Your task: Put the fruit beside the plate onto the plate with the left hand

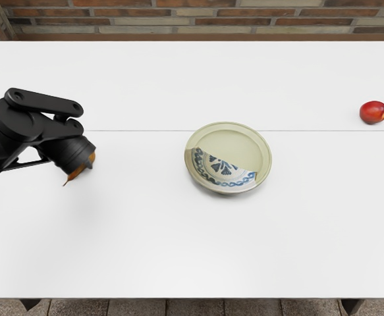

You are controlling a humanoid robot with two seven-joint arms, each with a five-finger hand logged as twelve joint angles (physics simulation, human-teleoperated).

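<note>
From the head view, looking down at a slant on a flat white table point(178, 250). At the picture's left edge, the black left hand point(70, 153) on its jointed black arm, reaching in just above the table's middle seam. Fingers curled together, clamped over a small orange-brown fruit point(81, 170). Only a sliver of that fruit showing, tucked under the lower right side of the hand, with a thin pointed tip poking out below towards the left. Too hidden to name the kind of fruit. Below the hand, a faint soft shadow on the table.

Well to the right of the hand and fruit, near the table's centre, a round pale green ceramic plate point(193, 139) with a blue pattern across its lower half. Bare inside. Hand and fruit well apart from the plate, with open table between them.

Far off to the right, beyond the plate and close to the table's right edge, a round red fruit point(373, 112) lying alone. Behind the table's far edge, a red brick wall point(178, 16).
</note>
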